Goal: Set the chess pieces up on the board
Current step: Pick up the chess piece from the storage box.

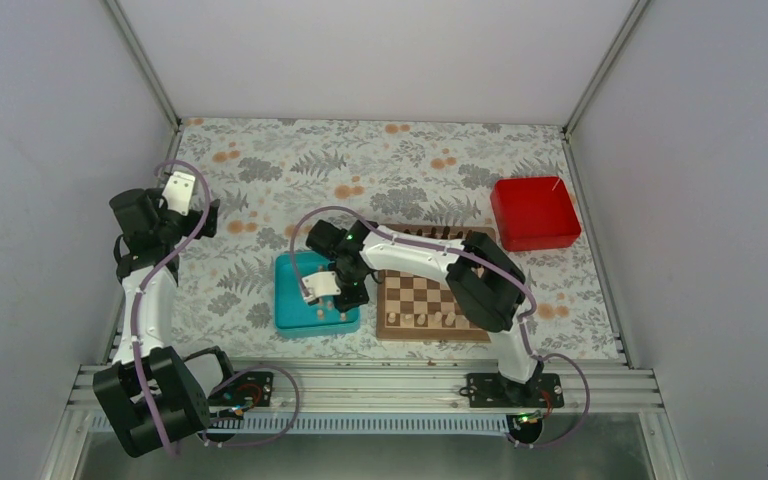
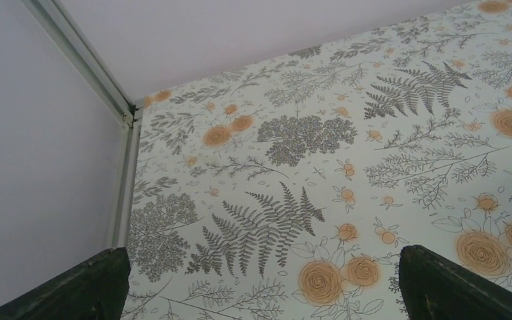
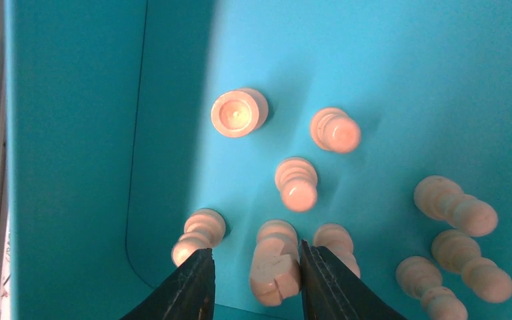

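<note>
- The right gripper (image 3: 259, 283) is down inside the teal tray (image 3: 73, 133), in the corner nearest the wall beside its 1 finger
- Its 2 fingers (image 3: 197, 287) straddle 1 pale chess piece (image 3: 275, 263); the jaws are only narrowly parted, 1 finger against the piece and a slim gap showing at the other, so I judge it not yet clamped
- That piece appears to stand upright, its long axis running up between the fingers, its notched top toward the wrist and its base on the tray floor
- Coming down along that axis suits a tall, thin piece: the fingers can close across its narrow body without tipping it
- The other pale chess pieces (image 3: 297, 183) stand loose ahead of the fingertips and off to 1 side, 2 of them just beside the straddled piece, so a knock is possible
- 1 of them (image 3: 240, 113), further ahead, shows a flat round face to the camera; whether it lies tipped I cannot tell
- The board (image 1: 415, 295) lies just beside the tray, on the side toward the right arm's own base, with several pale pieces (image 1: 430, 320) along its near row
- The left gripper (image 2: 260, 287) hangs well apart from all this over the flowered tablecloth (image 2: 307, 147), fingers spread wide and holding nothing
</note>
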You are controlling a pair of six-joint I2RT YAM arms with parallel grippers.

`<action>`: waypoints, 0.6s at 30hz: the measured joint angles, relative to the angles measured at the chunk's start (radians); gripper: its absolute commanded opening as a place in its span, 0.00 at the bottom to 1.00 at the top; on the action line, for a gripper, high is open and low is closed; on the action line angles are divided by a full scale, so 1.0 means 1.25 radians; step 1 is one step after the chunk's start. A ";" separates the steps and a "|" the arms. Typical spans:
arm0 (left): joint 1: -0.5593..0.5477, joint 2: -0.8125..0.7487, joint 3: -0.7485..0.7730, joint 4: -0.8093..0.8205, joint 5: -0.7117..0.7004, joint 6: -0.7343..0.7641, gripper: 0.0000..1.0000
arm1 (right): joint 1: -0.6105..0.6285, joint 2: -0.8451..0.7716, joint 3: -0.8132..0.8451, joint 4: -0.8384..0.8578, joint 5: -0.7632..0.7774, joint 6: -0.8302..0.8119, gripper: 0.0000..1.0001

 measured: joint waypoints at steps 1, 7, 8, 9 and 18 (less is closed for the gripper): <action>0.001 0.000 0.000 0.000 0.002 0.000 1.00 | 0.000 0.000 -0.003 0.002 0.000 0.000 0.31; 0.007 0.000 0.000 0.000 0.007 0.000 1.00 | 0.000 0.000 -0.014 0.013 0.004 0.006 0.14; 0.008 0.000 0.000 0.000 0.009 0.000 1.00 | 0.000 0.000 -0.014 0.014 0.004 0.008 0.12; 0.008 0.000 0.000 0.000 0.010 0.000 1.00 | 0.000 0.000 -0.014 0.014 0.004 0.008 0.11; 0.013 0.000 0.000 0.000 0.016 0.000 1.00 | -0.009 -0.031 -0.014 0.012 0.011 0.019 0.08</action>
